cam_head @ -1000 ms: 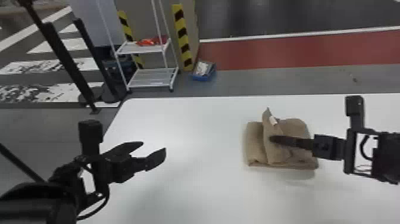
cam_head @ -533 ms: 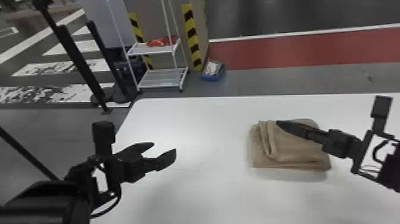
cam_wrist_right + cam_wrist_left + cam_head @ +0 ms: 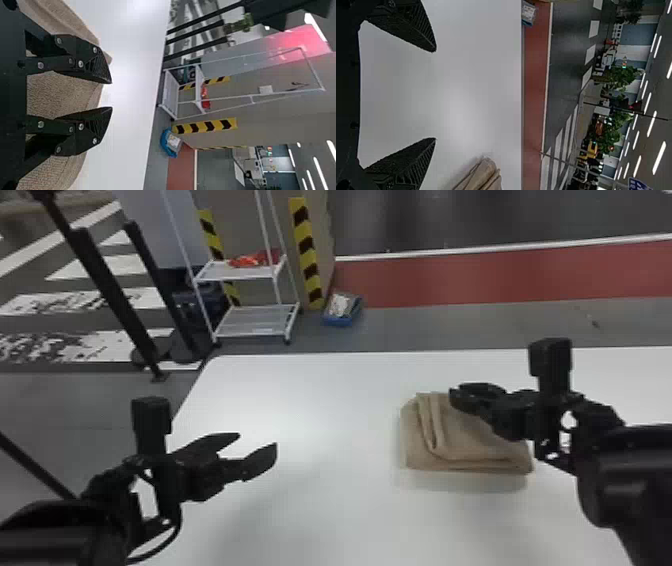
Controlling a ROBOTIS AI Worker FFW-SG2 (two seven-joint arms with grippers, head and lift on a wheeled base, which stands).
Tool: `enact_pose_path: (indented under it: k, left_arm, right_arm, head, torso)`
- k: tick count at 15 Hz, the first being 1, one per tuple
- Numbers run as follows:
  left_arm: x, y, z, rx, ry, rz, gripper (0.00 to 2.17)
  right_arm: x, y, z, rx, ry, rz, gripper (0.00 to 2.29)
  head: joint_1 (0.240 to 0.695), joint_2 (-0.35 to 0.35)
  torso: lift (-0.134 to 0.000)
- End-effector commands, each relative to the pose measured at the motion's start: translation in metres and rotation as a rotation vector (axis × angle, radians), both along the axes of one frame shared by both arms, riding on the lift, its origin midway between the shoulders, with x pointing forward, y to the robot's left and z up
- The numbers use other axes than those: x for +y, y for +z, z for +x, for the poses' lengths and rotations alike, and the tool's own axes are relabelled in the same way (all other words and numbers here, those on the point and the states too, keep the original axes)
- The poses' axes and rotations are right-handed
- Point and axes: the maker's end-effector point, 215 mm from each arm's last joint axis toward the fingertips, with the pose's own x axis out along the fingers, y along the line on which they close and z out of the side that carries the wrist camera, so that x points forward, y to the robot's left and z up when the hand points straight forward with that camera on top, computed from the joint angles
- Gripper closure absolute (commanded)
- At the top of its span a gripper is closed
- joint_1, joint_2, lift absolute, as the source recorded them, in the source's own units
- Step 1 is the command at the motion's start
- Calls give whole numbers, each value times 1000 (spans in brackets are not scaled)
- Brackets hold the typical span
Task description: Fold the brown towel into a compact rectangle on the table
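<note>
My black right gripper (image 3: pixel 111 95) hung parted and empty over the rectangular brown cloth towel (image 3: pixel 470 440), right of centre on the flat white table (image 3: pixel 310 510); the black left gripper (image 3: pixel 257 440) gaped, near left. A low sweep could have dragged the left folds (image 3: pixel 432 425) (slack, I judged) open.

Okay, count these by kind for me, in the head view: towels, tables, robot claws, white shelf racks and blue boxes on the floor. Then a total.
Brown towel: 1
White table: 1
Claws, left claw and right claw: 2
White shelf rack: 1
Blue box: 1
Total: 6
</note>
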Motion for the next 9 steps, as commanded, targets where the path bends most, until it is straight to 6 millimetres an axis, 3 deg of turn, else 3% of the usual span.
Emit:
enact_pose_path:
  k: [1,5,9]
  left_arm:
    - [2,-1,-1,2,3,1,76]
    - [4,0,0,1,8,1,80]
    - [6,9,6,-20,9,8,80]
  right_arm:
    - [28,-28,-11,32,74,-148,2040]
    - [41,-47,-28,119,119,-180,2040]
    - [72,-30,-51,108,221,-82,2040]
  head:
    - [695,232]
    - [695,271]
    - [695,301]
  torso:
    - [-128]
    - [-128]
    - [-128]
